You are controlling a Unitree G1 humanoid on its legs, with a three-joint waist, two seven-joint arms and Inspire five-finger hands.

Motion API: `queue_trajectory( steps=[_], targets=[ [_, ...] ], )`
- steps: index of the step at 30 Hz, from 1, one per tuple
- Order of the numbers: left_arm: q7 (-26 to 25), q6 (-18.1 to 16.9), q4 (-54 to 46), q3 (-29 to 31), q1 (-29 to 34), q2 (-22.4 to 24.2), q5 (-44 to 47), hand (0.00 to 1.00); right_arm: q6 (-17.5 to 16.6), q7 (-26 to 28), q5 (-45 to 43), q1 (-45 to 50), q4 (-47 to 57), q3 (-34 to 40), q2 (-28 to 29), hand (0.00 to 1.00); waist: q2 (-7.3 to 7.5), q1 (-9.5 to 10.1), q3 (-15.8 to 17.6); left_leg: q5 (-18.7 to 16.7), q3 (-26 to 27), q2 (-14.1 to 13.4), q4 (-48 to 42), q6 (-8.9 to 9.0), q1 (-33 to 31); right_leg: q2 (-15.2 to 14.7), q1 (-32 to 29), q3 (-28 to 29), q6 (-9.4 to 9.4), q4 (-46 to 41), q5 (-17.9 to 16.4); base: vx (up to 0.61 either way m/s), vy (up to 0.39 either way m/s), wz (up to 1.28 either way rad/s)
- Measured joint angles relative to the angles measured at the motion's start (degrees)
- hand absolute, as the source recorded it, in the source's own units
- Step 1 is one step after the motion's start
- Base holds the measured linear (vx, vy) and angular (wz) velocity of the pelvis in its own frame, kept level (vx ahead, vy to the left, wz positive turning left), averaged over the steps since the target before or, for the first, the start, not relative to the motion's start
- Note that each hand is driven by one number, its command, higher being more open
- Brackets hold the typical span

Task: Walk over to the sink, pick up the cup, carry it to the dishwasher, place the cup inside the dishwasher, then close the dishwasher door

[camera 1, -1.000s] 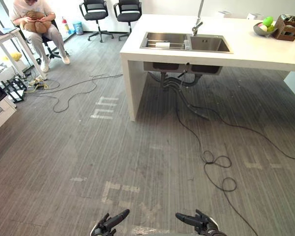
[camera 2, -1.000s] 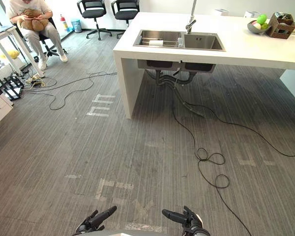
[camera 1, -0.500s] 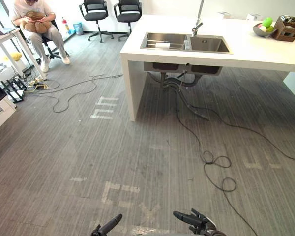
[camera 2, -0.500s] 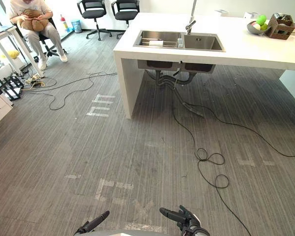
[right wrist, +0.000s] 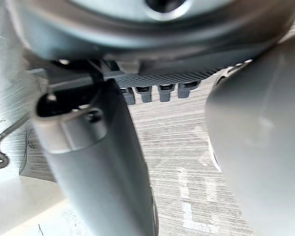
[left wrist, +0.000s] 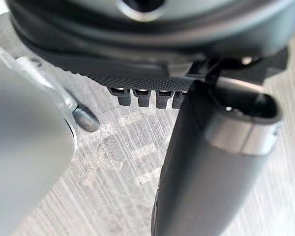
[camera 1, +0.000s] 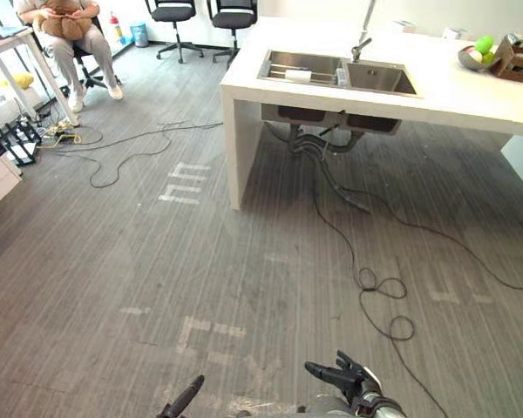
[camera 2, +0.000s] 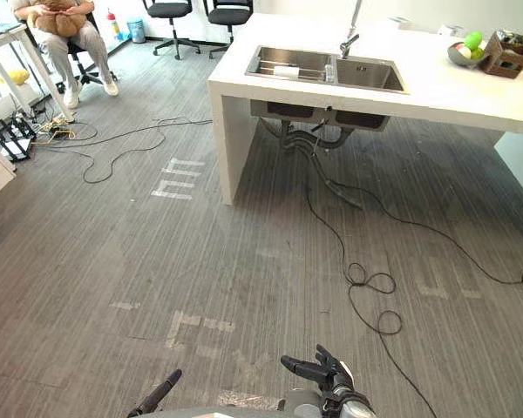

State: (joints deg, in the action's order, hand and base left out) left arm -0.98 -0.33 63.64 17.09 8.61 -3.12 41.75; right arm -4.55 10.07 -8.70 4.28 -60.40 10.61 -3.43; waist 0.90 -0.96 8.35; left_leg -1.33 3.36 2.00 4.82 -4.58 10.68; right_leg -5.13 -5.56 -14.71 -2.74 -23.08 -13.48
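The left hand is riding lower in the head views than a second ago, the right hand a little higher. The whole scene is shifting with them, so I am reading that as the camera moving with my walk, not the furniture.

I am holding nothing. The left hand's fingers are lying straight, and the right hand (camera 1: 353, 385) is hanging with fingers apart and relaxed, both low over the grey floor (camera 1: 157, 287).

I am judging this as the approach leg, with the pickup not yet begun. The sink (camera 1: 379, 80) is sitting in the white counter (camera 1: 453, 97), well ahead and a little right of my heading. A white object (camera 1: 298, 76) is lying on the rack in the sink's left basin, and something small and clear (camera 1: 342, 77) is standing by the divider under the faucet (camera 1: 363, 39). From here I cannot tell which of them is the cup, so I am treating it as being somewhere in that sink.

To do this well, I am steering to arrive square to the counter's long edge, facing the basins, and staying clear of the end panel (camera 1: 235, 148) at the corner. I am keeping both hands low and relaxed while walking, and I am holding off on choosing a grasp until the basins are showing clearly from close up.
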Motion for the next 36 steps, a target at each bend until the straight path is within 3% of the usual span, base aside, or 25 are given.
queue_trajectory(
  steps=[3,4,6,7,9,10,11,13,15,16,17,19,20,23,24,25,26,27,28,30,32,36],
  targets=[
    [-0.42,0.51,0.32,2.16,-0.2,0.35,-0.09,1.0,-0.01,0.18,-3.05,-0.25,-0.52,0.16,-0.08,1.0,-0.08,0.03,0.08,-1.34,-2.16,-2.04,-0.44,0.45,-0.18,1.7,-3.21,2.97,-0.41,6.54,2.92,0.13,-0.074,0.44],
    [-1.05,0.89,0.33,3.56,-0.16,0.68,-0.19,1.0,0.21,0.26,-4.67,-0.23,-0.38,0.24,0.0,1.0,-0.18,0.14,0.24,-2.69,-3.24,-3.21,-1.65,1.13,-0.09,2.06,-5.22,4.61,-0.38,8.86,5.67,0.24,-0.134,0.52],
    [-1.89,1.41,0.25,6.3,-0.04,1.25,-0.83,1.0,0.83,0.27,-6.44,0.5,0.38,0.24,0.02,1.0,-0.12,0.24,0.3,-5.75,-4.67,-4.19,-5.24,2.31,0.36,1.77,-6.5,6.12,-0.4,10.92,8.66,0.34,-0.187,0.5],
    [-2.55,1.44,-0.31,8.58,0.41,1.93,-1.34,1.0,1.25,0.34,-6.99,1.07,1.34,0.24,0.15,1.0,0.09,0.38,0.3,-8.91,-5.31,-4.3,-8.39,3.87,1.72,0.59,-6.23,6.33,0.37,11.24,10.6,0.46,-0.265,0.33],
    [-2.76,1.22,-0.93,9.56,0.78,2.22,-1.53,1.0,1.38,0.24,-7.04,1.65,1.56,0.24,0.2,1.0,0.62,0.49,-0.2,-12.26,-5.69,-3.94,-10.23,5.01,3.22,-0.62,-6.06,6.25,1.21,10.27,11.82,0.38,-0.228,0.18],
    [-2.88,0.93,-0.99,10.26,0.72,2.87,-2.5,1.0,1.88,0.25,-7.4,1.77,1.54,0.36,-0.18,1.0,0.05,0.49,-0.53,-14.79,-5.87,-5.07,-11.12,6.22,4.15,-0.53,-7.46,5.72,1.44,5.78,15.04,0.48,-0.326,0.04],
    [-2.97,0.72,-0.94,11.2,0.52,4.16,-2.5,1.0,2.44,0.27,-8.16,1.38,1.52,0.45,-0.93,1.0,-1.59,0.12,-1.56,-16.49,-5.74,-7.59,-11.01,6.43,4.93,1.43,-9.23,4.77,2.52,0.86,10.25,0.48,-0.326,0.01],
    [-2.84,1.07,-0.83,11.86,0.14,4.28,-2.74,1.0,3.33,0.07,-8.3,0.09,0.62,0.93,-1.11,1.0,-2.09,0.1,-1.88,-16.44,-5.69,-9.42,-14.66,7.01,4.92,3.41,-9.74,4.19,3.95,-3.28,5.37,0.54,-0.354,-0.09],
    [-2.76,1.07,-0.81,13.39,0.14,4.63,-3.98,1.0,4.46,-0.33,-9.25,0.28,0.06,1.7,-1.15,1.0,-2.39,0.14,-1.91,-15.04,-6.14,-10.76,-32.38,8.75,-0.91,5.23,-5.84,3.99,5.0,-2.32,2.51,0.55,-0.353,-0.08],
    [-2.75,0.72,-0.87,14.29,0.28,4.94,-4.89,1.0,5.02,-0.63,-9.57,0.44,0.19,1.64,-1.38,1.0,-2.67,0.11,-1.89,-11.71,-6.84,-12.09,-49.61,11.8,-7.96,7.1,-1.56,4.0,5.68,1.0,2.12,0.52,-0.267,-0.08],
    [-2.51,0.51,-1.1,14.44,0.51,5.24,-5.2,1.0,5.37,-0.73,-9.79,0.46,0.06,1.41,-1.61,1.0,-3.3,0.29,-1.2,-11.7,-5.16,-14.53,-63.73,11.81,-13.44,9.11,4.07,4.3,7.07,5.18,2.62,0.52,-0.239,-0.14],
    [-1.88,0.51,-1.46,14.13,0.97,5.13,-5.85,1.0,5.48,-0.69,-9.72,0.58,-0.01,1.14,-1.4,1.0,-2.9,0.77,-0.16,-12.27,-3.0,-15.87,-72.27,10.8,-18.15,10.34,10.97,5.1,7.86,9.75,2.74,0.45,-0.155,-0.22],
    [-1.4,0.49,-2.34,13.73,1.2,5.16,-5.96,1.0,5.49,-0.68,-9.66,0.78,-0.04,1.14,-1.3,1.0,-2.7,1.41,0.14,-12.66,-1.61,-15.04,-72.29,10.3,-21.6,10.41,15.11,6.1,8.02,12.62,2.71,0.58,-0.133,-0.53],
    [-1.28,-0.25,-3.37,12.68,0.56,5.47,-5.85,1.0,5.44,-0.1,-9.69,-1.0,-1.92,3.63,-1.46,1.0,-2.33,2.5,1.3,-14.8,5.24,-12.08,-58.88,7.59,-27.25,8.8,19.95,9.5,7.89,16.46,2.66,0.46,-0.004,-0.6],
    [-1.27,-0.18,-3.43,12.14,0.31,5.49,-4.87,1.0,4.33,1.46,-9.73,-0.93,-2.08,6.2,-0.97,1.0,-2.33,2.77,1.33,-14.02,8.94,-10.29,-46.72,6.85,-28.23,7.5,20.81,9.76,7.13,17.18,2.21,0.55,0.113,-0.61],
    [-1.24,-0.14,-3.53,11.03,0.33,5.56,-4.28,1.0,4.03,2.85,-9.78,0.09,-0.71,7.76,-0.11,1.0,-2.36,2.89,1.4,-10.17,12.35,-8.6,-33.99,5.43,-28.21,6.31,22.12,9.82,6.32,17.99,1.25,0.48,0.124,-0.54],
    [-1.25,-0.16,-3.66,10.74,0.35,5.56,-4.14,1.0,3.48,3.46,-9.6,1.0,0.09,8.05,0.12,1.0,-2.39,2.93,1.39,-7.39,13.77,-7.88,-27.54,4.87,-27.96,5.91,22.97,9.95,6.28,18.48,0.68,0.5,0.141,-0.43],
    [-1.25,-0.14,-4.45,10.53,0.64,5.49,-4.1,1.0,2.28,4.03,-9.19,2.64,1.04,8.11,0.8,1.0,-2.02,3.34,1.55,-0.2,14.94,-7.07,-22.89,3.56,-27.0,4.9,24.39,10.43,6.25,18.95,-0.21,0.42,0.154,-0.4],
    [-1.05,-0.67,-5.44,10.38,1.19,5.5,-4.66,1.0,0.97,4.12,-9.12,4.74,2.36,7.36,1.92,1.0,-1.93,3.98,1.44,3.68,16.03,-5.41,-20.0,-0.02,-24.67,4.12,25.49,10.69,5.93,18.99,-0.51,0.51,0.205,-0.27],
    [-0.74,-3.28,-7.69,8.41,0.86,5.54,-5.84,1.0,-0.4,3.85,-8.86,5.22,3.82,4.18,1.79,1.0,-1.19,3.74,1.58,1.31,16.1,-3.75,-20.32,-1.83,-24.85,2.59,24.56,11.39,5.4,18.43,0.74,0.47,0.243,0.02],
    [0.09,-7.12,-8.55,7.35,0.16,5.56,-9.17,1.0,1.17,2.38,-7.88,4.58,4.1,0.83,1.67,1.0,-0.59,4.56,1.78,-1.67,16.25,-2.85,-23.47,-3.24,-23.92,1.33,25.44,13.53,4.56,16.43,1.23,0.47,0.267,0.11],
    [0.23,-11.73,-9.01,3.02,0.32,5.15,-9.02,1.0,4.09,1.0,-7.34,1.63,5.09,-1.44,3.08,1.0,-0.08,5.15,0.6,-4.77,16.77,-1.7,-23.97,-3.19,-20.84,0.12,25.91,15.18,3.37,13.1,3.56,0.27,0.122,-0.04]
  ],
)
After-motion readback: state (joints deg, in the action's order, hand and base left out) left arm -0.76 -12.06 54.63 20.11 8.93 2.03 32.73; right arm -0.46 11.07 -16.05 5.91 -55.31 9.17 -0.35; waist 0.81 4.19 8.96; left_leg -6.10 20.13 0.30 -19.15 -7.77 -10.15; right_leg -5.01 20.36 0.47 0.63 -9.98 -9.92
